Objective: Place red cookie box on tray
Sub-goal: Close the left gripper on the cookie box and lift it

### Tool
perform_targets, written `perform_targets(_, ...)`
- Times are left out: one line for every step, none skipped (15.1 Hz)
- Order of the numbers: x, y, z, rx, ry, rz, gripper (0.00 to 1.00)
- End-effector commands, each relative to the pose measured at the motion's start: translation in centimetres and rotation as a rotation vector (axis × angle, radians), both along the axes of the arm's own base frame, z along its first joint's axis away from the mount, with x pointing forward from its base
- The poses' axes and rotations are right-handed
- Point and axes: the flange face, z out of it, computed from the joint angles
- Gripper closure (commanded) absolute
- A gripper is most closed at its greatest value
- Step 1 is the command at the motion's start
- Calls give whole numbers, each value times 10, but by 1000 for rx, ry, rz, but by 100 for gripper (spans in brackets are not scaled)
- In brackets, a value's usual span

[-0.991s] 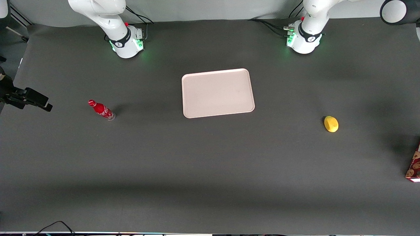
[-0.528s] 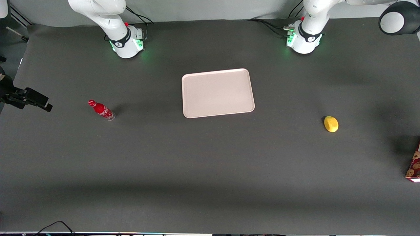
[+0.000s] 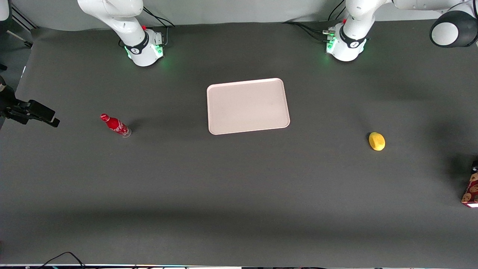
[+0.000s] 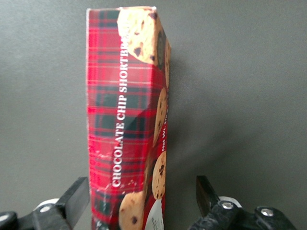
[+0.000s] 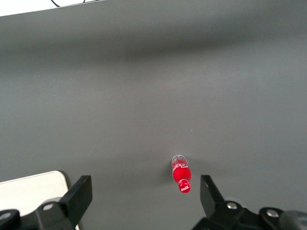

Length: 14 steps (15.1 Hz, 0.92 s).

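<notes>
Straddling red cookie box (image 4: 127, 120): end effector (image 4: 144, 201), wide open.

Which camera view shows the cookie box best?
The left wrist view: the box fills it, between the open tool's fingers. The front view shows only part of the box, at the picture's edge. The right wrist view does not show it.

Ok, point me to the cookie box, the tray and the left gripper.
red cookie box (image 4: 122, 134): left wrist view, on its plaid side face.
tray (image 3: 246, 106): front view, on its bare flat middle.
gripper (image 4: 141, 201): left wrist view, midway between its open fingertips, which straddle the box's end.
</notes>
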Motion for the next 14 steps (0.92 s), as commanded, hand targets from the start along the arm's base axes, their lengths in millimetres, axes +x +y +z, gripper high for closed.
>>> perform_targets(4,4,-7,-6,-24,-14,7)
perform_targets(3,4,-9,-7,-23,-13,15)
perform_targets(3,4,-9,-7,-23,-11,29)
perform_targets(4,4,-9,-5,-22,-13,47)
perform_targets(3,4,-11,-10,-19,-14,64)
perform_targets(1,5,-12,-10,-17,-11,76)
perform_targets(2,5,-11,-9,-19,-9,91)
perform_targets(1,5,-11,-11,-14,-9,100)
perform_targets(2,3,-9,-16,-11,-9,100)
perform_targets(2,3,-4,-17,-9,-8,100)
perform_targets(3,4,4,-12,-15,-9,100)
perform_targets(4,5,12,-3,-26,-15,100)
perform_targets(9,2,27,1,-42,-23,100)
perform_targets(12,-3,50,-4,-50,-28,100)
